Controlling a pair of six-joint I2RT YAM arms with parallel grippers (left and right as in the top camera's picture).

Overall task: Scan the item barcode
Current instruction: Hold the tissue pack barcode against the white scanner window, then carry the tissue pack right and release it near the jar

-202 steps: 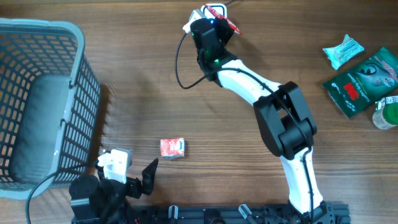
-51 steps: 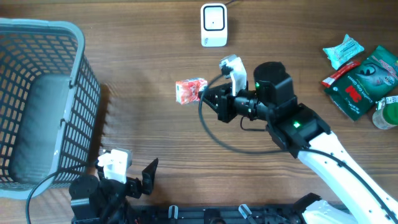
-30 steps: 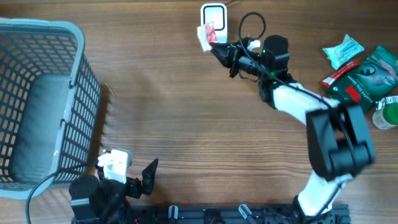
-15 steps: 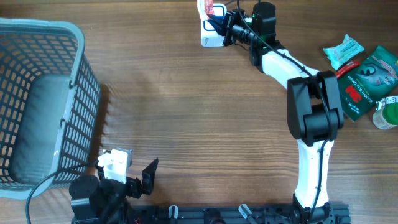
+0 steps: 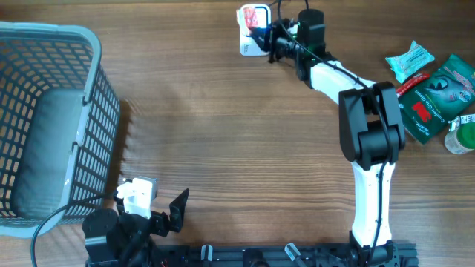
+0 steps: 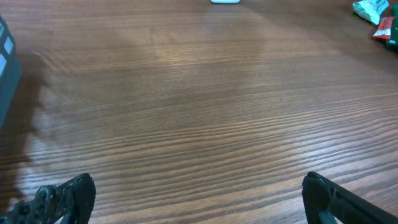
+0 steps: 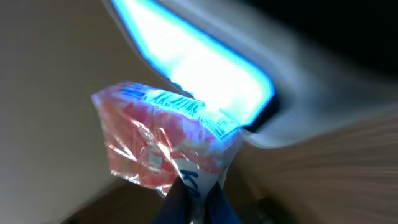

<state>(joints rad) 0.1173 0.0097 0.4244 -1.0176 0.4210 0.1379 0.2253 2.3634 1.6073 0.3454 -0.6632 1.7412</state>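
Note:
A small red and white packet (image 5: 256, 15) hangs over the white scanner (image 5: 248, 44) at the table's far edge. My right gripper (image 5: 269, 30) is shut on the packet's lower seam. In the right wrist view the packet (image 7: 165, 140) fills the middle, with its printed label strip turned toward the scanner's glowing blue window (image 7: 193, 56), and my two dark fingers (image 7: 186, 199) pinch its bottom edge. My left gripper (image 5: 152, 211) stays open near the table's front left, its fingertips (image 6: 62, 196) far apart over bare wood with nothing between them.
A grey mesh basket (image 5: 89, 111) stands at the left. At the right edge lie a teal packet (image 5: 410, 59), a green pouch (image 5: 434, 96), a red stick pack (image 5: 404, 85) and a small jar (image 5: 460, 137).
Over the last seconds my right arm carried the packet from mid-table up to the scanner. In the last half second it shifted slightly, bringing the packet over the scanner face. The left arm has not moved.

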